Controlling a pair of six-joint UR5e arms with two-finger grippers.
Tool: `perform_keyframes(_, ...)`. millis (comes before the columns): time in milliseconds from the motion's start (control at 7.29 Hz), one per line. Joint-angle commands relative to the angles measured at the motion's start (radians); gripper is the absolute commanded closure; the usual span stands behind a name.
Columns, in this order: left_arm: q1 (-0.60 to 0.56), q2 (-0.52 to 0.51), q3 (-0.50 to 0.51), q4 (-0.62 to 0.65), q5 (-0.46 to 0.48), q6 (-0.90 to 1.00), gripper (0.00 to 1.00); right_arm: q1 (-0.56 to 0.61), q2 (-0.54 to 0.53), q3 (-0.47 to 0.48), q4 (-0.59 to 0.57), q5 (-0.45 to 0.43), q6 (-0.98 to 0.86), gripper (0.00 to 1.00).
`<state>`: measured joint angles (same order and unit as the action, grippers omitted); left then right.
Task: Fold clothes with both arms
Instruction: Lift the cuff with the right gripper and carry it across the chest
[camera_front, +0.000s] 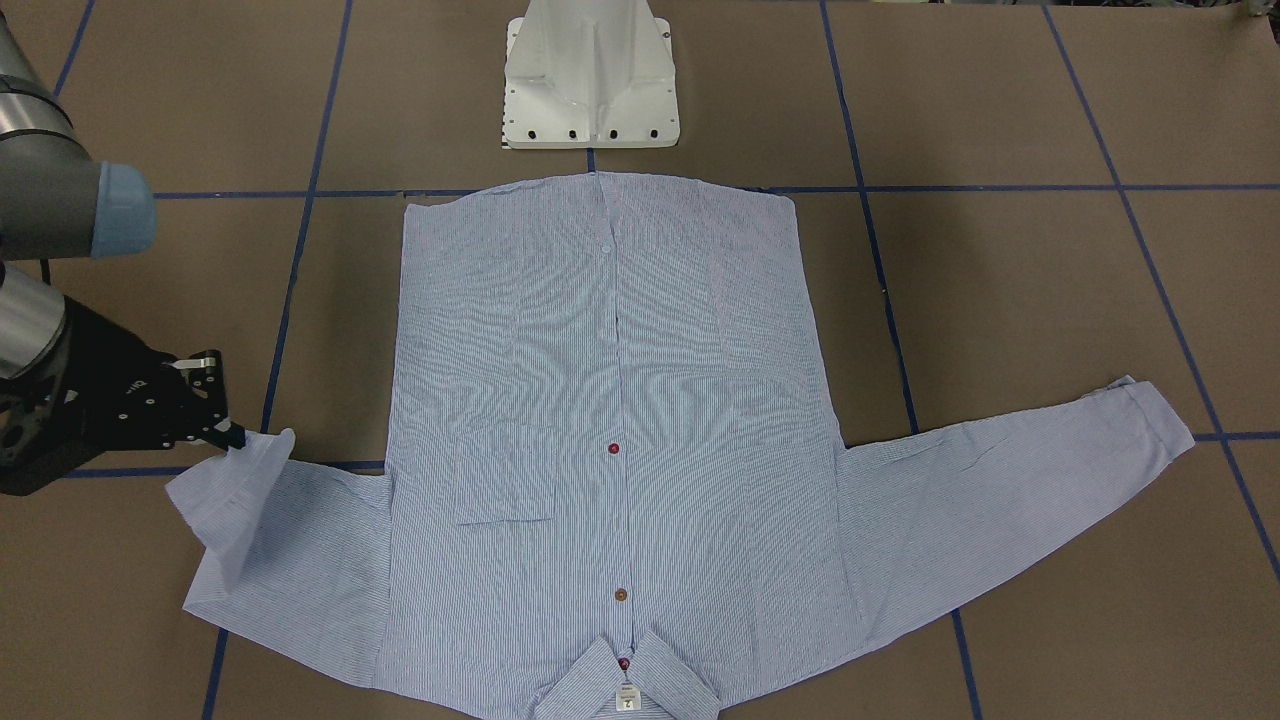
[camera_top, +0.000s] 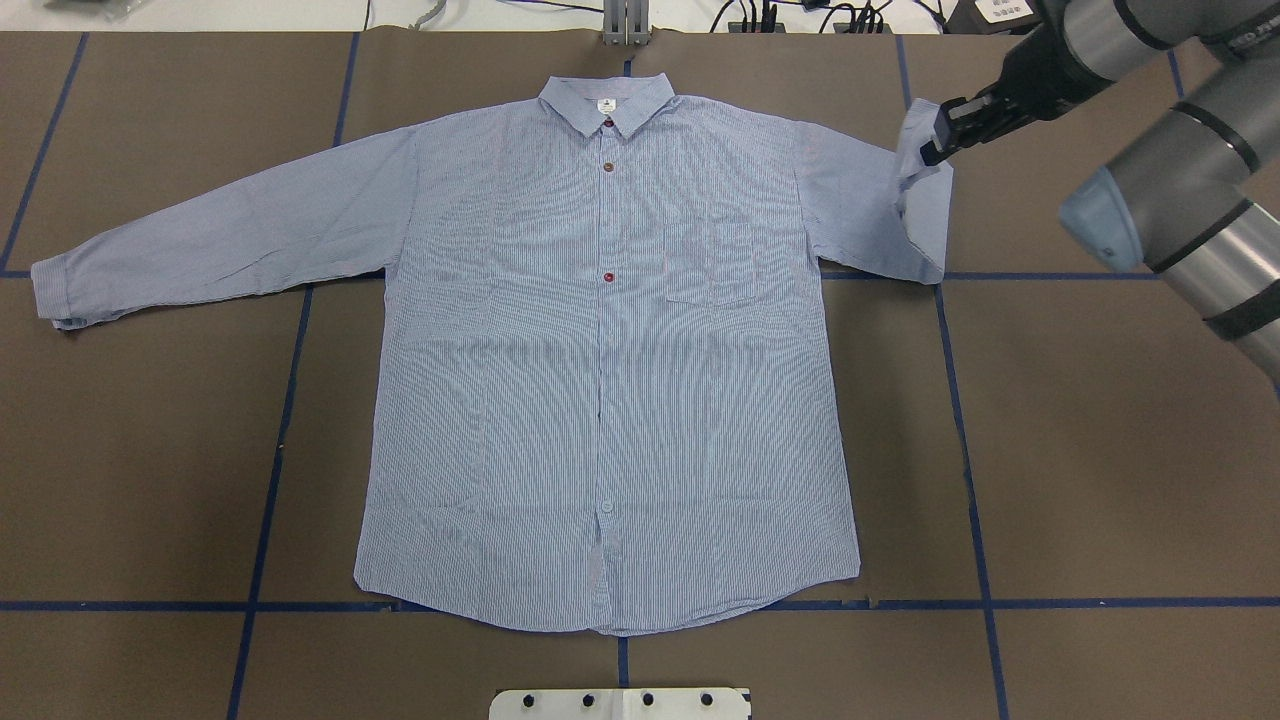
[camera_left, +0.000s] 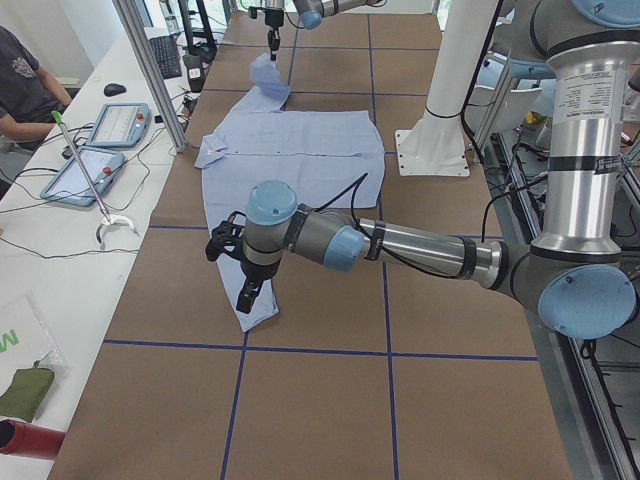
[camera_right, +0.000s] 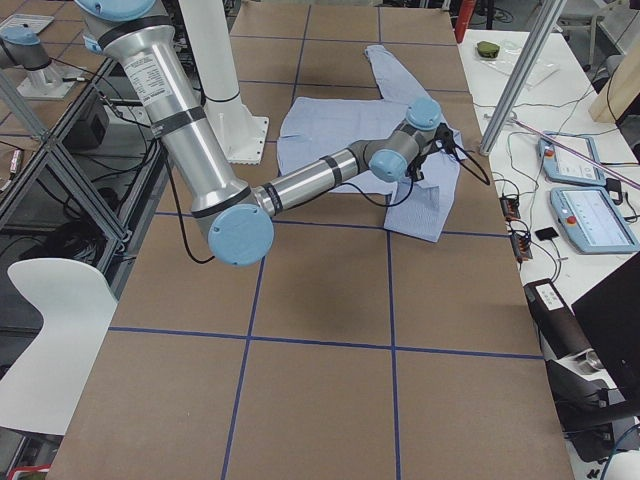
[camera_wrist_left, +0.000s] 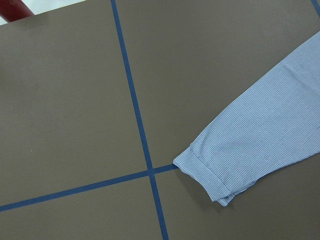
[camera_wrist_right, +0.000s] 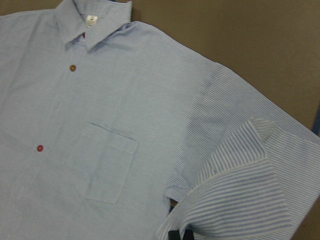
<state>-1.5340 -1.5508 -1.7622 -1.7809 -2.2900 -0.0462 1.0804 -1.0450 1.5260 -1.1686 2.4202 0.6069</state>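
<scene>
On the bench (camera_top: 1100, 450), the striped shirt (camera_top: 600, 350) lies flat, the right gripper (camera_top: 932, 152) jaws clamping its lifted cuff (camera_top: 912, 122); left gripper (camera_left: 248, 297) open.

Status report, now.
Right claw pinching raised sleeve cuff. Left claw near other cuff, open. Shirt flat, front up. No obstruction seen.

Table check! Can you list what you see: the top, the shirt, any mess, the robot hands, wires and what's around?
Surface: brown table with blue tape lines.
Job's things: shirt lies flat, buttons up; one sleeve stretched out, the other's cuff lifted.
Clutter: nothing seen.
Grippers: right gripper shut on the lifted cuff; left gripper over the stretched sleeve, open.
Cables: cables past the table's far edge.
Surroundings: side bench with tablets; a person sits there.
</scene>
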Motion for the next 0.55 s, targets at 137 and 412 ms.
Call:
perform_keyframes(137,0.000,0.011,0.007,0.000,0.000,0.002,0.01,-0.101,0.279,-0.088,-0.132,-0.054,0.091,1.00)
perform_keyframes(412,0.000,0.017,0.007,0.000,0.000,0.003,0.01,-0.164,0.440,-0.241,-0.135,-0.132,0.122,1.00)
